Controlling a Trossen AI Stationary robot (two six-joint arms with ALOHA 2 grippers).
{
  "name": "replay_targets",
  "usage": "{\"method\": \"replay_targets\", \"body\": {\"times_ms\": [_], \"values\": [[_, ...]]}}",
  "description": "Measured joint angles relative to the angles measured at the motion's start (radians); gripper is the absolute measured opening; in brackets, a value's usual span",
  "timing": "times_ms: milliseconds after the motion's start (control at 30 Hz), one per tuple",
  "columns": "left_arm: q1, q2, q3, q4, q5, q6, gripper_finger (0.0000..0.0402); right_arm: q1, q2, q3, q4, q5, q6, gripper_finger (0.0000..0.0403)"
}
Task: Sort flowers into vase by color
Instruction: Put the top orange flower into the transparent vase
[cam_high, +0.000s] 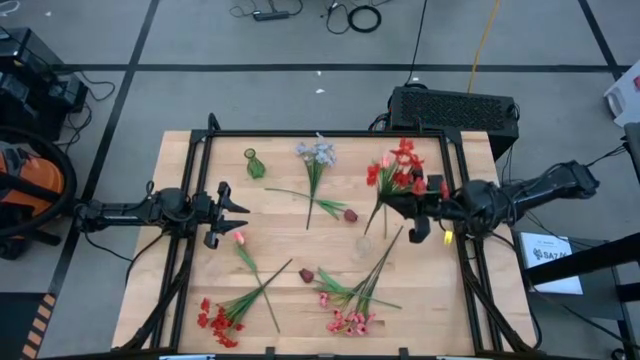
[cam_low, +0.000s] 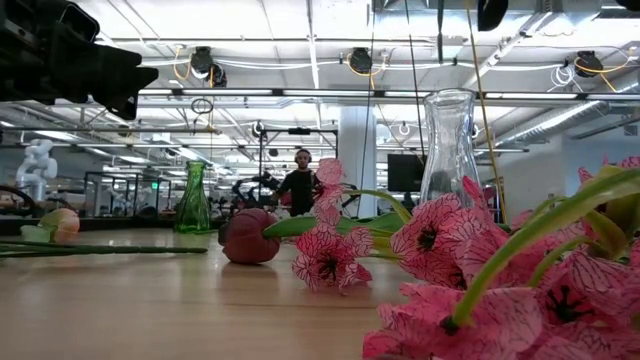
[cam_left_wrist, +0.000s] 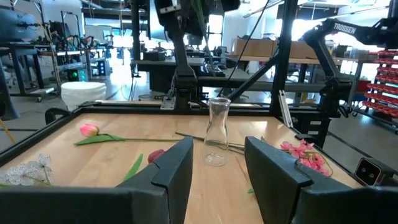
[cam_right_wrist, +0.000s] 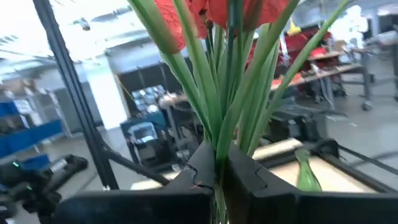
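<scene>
My right gripper (cam_high: 408, 213) is at the table's right side, shut on a red flower spray (cam_high: 398, 168) with green stems. My left gripper (cam_high: 236, 212) waits open at the left side, with nothing between its fingers (cam_left_wrist: 177, 168). A clear glass vase (cam_high: 363, 246) stands upright mid-table, and a small green vase (cam_high: 254, 163) stands at the far left. Other flowers lie flat on the wood: a pale blue-white spray (cam_high: 317, 155), a maroon tulip (cam_high: 349, 215), a pink tulip (cam_high: 240, 237), a red spray (cam_high: 218, 320) and a pink spray (cam_high: 350, 320). My right gripper pinches the bundle of green stems (cam_right_wrist: 219, 149) between its two fingers, below the red blooms (cam_right_wrist: 211, 12). The fingers come in about level from the table's right and lie across the stems. The spray stands roughly upright, blooms up, and its lower stem end (cam_high: 370, 230) pokes out below.
A black frame (cam_high: 320, 134) rims the table's far edge and sides. A second maroon bloom (cam_high: 306, 275) lies near the centre front. In the low view the pink blooms (cam_low: 480, 270) crowd the near right. A person (cam_low: 300, 185) stands far off in the room.
</scene>
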Motion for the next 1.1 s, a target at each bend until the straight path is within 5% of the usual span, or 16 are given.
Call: {"method": "replay_targets", "body": {"times_ms": [733, 1100], "values": [[0.0, 0.0, 0.0, 0.0, 0.0, 0.0, 0.0153, 0.175, 0.343, 0.0, 0.005, 0.226, -0.012, 0.0004], [0.0, 0.0, 0.0, 0.0, 0.0, 0.0, 0.0153, 0.191, 0.434, 0.0, 0.006, 0.237, 0.103, 0.0004]]}}
